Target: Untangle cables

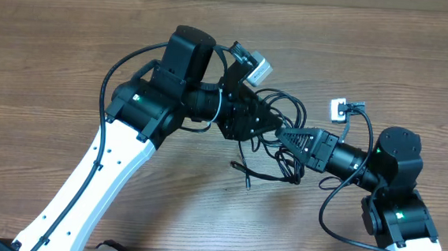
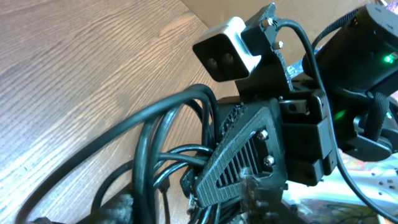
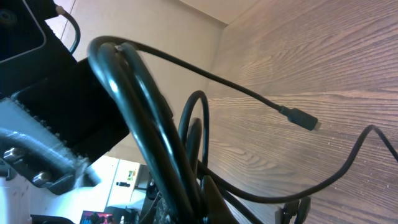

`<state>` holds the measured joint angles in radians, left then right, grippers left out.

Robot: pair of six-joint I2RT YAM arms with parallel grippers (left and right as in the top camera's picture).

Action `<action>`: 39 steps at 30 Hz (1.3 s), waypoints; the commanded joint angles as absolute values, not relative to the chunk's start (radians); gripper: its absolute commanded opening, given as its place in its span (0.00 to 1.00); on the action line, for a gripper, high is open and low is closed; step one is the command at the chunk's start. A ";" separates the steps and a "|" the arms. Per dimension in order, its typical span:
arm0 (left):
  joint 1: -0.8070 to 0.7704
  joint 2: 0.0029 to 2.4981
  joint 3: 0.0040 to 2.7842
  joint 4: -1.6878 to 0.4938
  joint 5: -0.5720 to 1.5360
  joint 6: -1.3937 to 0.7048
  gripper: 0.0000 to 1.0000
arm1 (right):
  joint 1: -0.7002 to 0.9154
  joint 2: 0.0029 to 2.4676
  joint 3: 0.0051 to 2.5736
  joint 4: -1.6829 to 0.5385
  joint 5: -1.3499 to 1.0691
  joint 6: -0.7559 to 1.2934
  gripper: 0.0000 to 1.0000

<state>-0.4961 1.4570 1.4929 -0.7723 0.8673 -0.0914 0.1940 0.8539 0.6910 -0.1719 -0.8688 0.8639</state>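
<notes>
The cables [image 1: 286, 104] are a bunch of thin black cords in loose loops at the middle of the table, with one plug tail [image 1: 238, 167] trailing toward the front. My left gripper [image 1: 267, 127] reaches into the bunch from the left. In the left wrist view its blurred fingers [image 2: 122, 206] stand apart with the cables [image 2: 149, 155] between them. My right gripper [image 1: 283, 135] comes in from the right and is shut on the cables [image 3: 155, 124], which run through its jaws [image 3: 205, 211]. A free plug end [image 3: 303, 120] hangs over the wood.
The wooden table [image 1: 56, 35] stretches far to the left and back. Both grippers almost touch each other in the bunch. Thick black arm wires [image 1: 337, 205] loop beside the right arm. White wrist cameras [image 1: 337, 110] stick out near the cables.
</notes>
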 commanded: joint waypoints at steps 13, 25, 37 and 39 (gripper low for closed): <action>-0.480 1.438 1.510 -0.561 1.021 -0.258 0.04 | 0.190 0.850 0.695 -0.261 -0.820 0.609 0.04; -0.384 1.438 1.510 -0.365 0.890 -0.313 0.04 | 0.190 0.849 0.695 -0.437 -0.825 0.522 0.04; -0.347 1.438 1.510 -0.718 0.807 -0.238 1.00 | 0.189 0.850 0.695 -0.437 -0.662 0.640 0.04; -0.347 1.438 1.510 -0.780 0.804 -0.230 1.00 | 0.189 0.850 0.695 -0.435 -0.590 0.707 0.04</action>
<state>-0.3477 1.4559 1.4944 -0.7364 0.8204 -0.2779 0.1940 0.8539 0.6918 -0.4454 -0.7166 0.5987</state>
